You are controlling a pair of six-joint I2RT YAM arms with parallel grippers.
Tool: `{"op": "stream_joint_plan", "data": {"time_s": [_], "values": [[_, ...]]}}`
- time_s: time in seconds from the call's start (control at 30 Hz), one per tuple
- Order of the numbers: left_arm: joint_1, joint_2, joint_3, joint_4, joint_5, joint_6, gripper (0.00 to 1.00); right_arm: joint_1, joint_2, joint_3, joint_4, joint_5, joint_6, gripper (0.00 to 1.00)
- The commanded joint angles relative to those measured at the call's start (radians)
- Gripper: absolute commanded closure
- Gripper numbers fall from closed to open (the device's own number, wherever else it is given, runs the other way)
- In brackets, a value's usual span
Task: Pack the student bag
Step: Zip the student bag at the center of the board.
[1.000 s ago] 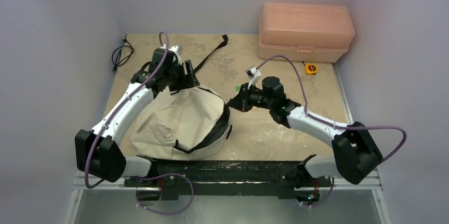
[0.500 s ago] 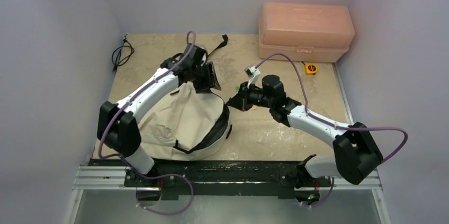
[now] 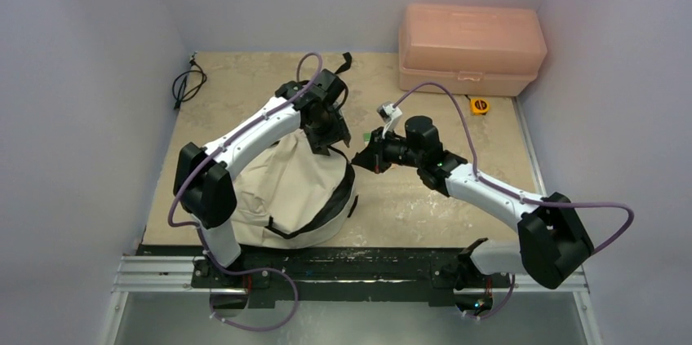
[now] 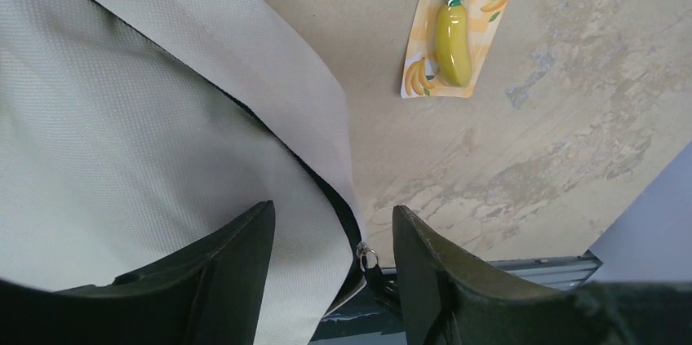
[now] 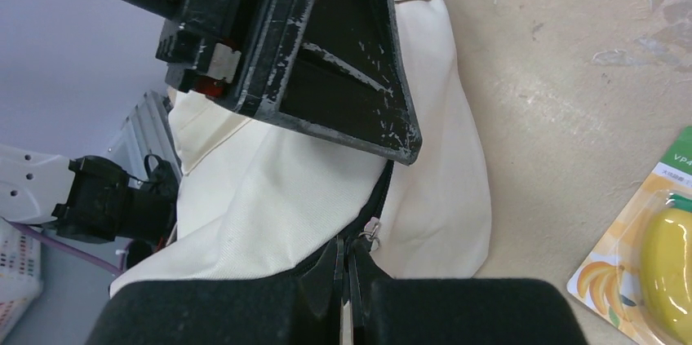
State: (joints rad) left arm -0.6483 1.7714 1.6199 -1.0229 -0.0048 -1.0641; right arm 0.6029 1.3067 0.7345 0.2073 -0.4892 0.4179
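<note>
The beige student bag [image 3: 277, 190] lies at the near left of the table, its black zipper line along the right side. My right gripper [image 3: 365, 157] is at the bag's right edge, shut on the black zipper pull [image 5: 365, 241] just below its silver ring. My left gripper [image 3: 336, 134] hovers open over the bag's far right edge, close to the right gripper. In the left wrist view its open fingers [image 4: 237, 272] straddle the bag fabric [image 4: 122, 117] and the zipper ring [image 4: 369, 259] without touching them. In the right wrist view the left gripper [image 5: 326, 59] hangs above the bag [image 5: 269, 198].
A banana-shaped item on a yellow card [image 4: 453, 35] lies on the table right of the bag, also at the right wrist view's edge [image 5: 653, 263]. A salmon-pink plastic box [image 3: 471, 47] stands back right, a yellow tape measure [image 3: 479, 104] before it. A black cable [image 3: 188, 84] lies back left.
My left arm has swung from the bag's far left side across to its far right edge, next to the right gripper. The right gripper has stayed on the zipper pull.
</note>
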Motion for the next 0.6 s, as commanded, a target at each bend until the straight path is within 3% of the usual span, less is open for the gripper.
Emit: {"op": "stream_joint_plan", "data": {"time_s": [0.0,0.13,0.23,0.3,0.47,0.57], "values": [[0.003,0.022,0.003,0.034,0.038,-0.004,0.46,0.008,-0.038,0.026,0.013,-0.012,-0.063,1.00],[0.002,-0.024,-0.099,0.263,0.158,0.099,0.46,0.016,-0.035,0.017,0.023,-0.025,-0.082,1.00],[0.002,-0.081,-0.229,0.430,0.209,0.127,0.40,0.020,-0.039,0.005,0.034,-0.028,-0.089,1.00],[0.001,-0.069,-0.213,0.397,0.192,0.153,0.39,0.021,-0.041,0.005,0.036,-0.026,-0.094,1.00],[0.002,-0.011,-0.173,0.359,0.163,0.218,0.48,0.031,-0.046,0.009,0.037,-0.035,-0.100,1.00],[0.002,0.007,-0.176,0.391,0.162,0.240,0.60,0.037,-0.051,0.011,0.030,-0.029,-0.104,1.00]]}}
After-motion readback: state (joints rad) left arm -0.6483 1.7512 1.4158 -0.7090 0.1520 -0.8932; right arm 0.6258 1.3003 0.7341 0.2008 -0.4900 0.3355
